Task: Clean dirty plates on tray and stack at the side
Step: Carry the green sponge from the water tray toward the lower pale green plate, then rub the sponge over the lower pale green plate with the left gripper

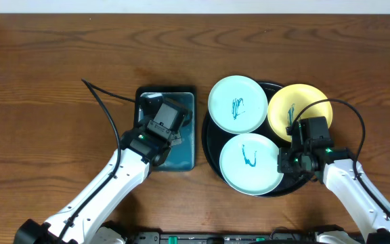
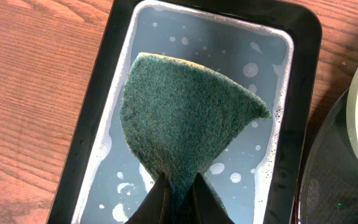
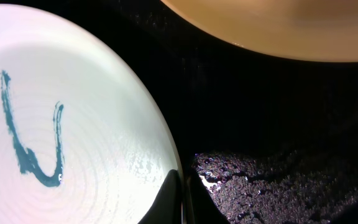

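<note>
Wooden table (image 1: 46,68) is carrying the black tray (image 1: 207,146) with three scribbled plates (image 1: 237,104). Left gripper (image 2: 179,186) is pinching a green sponge (image 2: 185,118) above the teal tray (image 2: 303,74); right gripper (image 3: 182,193) is resting fully closed at the rim of the front plate (image 3: 55,124).

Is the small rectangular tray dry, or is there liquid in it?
Liquid in it: in the left wrist view the rectangular tray has a pale film with white bubbles on its floor.

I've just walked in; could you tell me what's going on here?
The left gripper pinches a green scouring sponge over the soapy rectangular teal tray. The right gripper, shut, rests at the edge of the nearer mint-white round plate on the glossy round black tray. That plate, the other mint-white plate and the yellow plate all carry teal scribbles.
</note>
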Robot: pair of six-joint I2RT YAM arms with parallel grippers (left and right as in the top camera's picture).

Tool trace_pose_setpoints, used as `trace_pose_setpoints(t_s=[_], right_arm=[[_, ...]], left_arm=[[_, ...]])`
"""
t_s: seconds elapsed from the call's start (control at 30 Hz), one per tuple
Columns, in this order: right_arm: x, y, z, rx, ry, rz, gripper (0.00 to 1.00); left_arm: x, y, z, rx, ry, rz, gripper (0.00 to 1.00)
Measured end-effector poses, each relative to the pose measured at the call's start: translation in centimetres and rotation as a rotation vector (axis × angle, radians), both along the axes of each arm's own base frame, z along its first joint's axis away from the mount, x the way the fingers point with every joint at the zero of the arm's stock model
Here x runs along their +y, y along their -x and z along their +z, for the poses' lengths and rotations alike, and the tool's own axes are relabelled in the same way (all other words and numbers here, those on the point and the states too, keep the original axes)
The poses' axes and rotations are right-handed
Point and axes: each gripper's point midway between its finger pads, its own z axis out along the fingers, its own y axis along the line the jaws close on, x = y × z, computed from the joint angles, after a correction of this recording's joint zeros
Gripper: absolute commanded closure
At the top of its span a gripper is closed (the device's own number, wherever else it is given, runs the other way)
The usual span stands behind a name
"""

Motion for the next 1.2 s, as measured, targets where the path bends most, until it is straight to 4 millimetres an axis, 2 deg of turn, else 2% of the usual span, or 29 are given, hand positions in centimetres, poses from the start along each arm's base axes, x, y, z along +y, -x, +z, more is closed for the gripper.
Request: trace_pose_setpoints(t_s=[0.13, 0.23, 0.37, 0.47, 0.57, 0.7, 0.83, 1.0, 1.2], right_arm=[[0.0, 0.0, 0.0, 0.0, 0.0, 0.0, 0.99], [0.0, 0.0, 0.0, 0.0, 0.0, 0.0, 0.99], [0.0, -0.1, 0.0, -0.003, 0.0, 0.0, 0.99], [0.0, -0.1, 0.0, -0.003, 0.0, 0.0, 0.99], [0.0, -0.1, 0.0, -0.003, 0.0, 0.0, 0.99], [0.0, -0.1, 0.0, -0.003, 0.0, 0.0, 0.99], [0.0, -0.1, 0.0, -0.003, 0.0, 0.0, 0.99], [0.0, -0.1, 0.0, -0.003, 0.0, 0.0, 0.99], [0.0, -0.1, 0.0, -0.003, 0.0, 0.0, 0.99]], left_arm=[[0.0, 0.0, 0.0, 0.001, 0.001, -0.001, 0.92], [-0.8, 0.1, -0.1, 0.012, 0.024, -0.042, 0.93], [-1.8, 1.4, -0.4, 0.09, 0.053, -0.12, 0.93], [-2.9, 1.4, 1.0, 0.103, 0.085, -0.16, 0.93], [-5.5, 0.7, 3.4, 0.061, 0.159, -0.233, 0.93], [-9.5, 0.8, 4.6, 0.04, 0.261, -0.345, 0.93], [-13.8, 1.8, 2.7, 0.114, 0.35, -0.458, 0.92], [-17.3, 3.5, -0.4, 0.27, 0.363, -0.546, 0.92], [-21.7, 3.8, -1.2, 0.307, 0.376, -0.641, 0.93]])
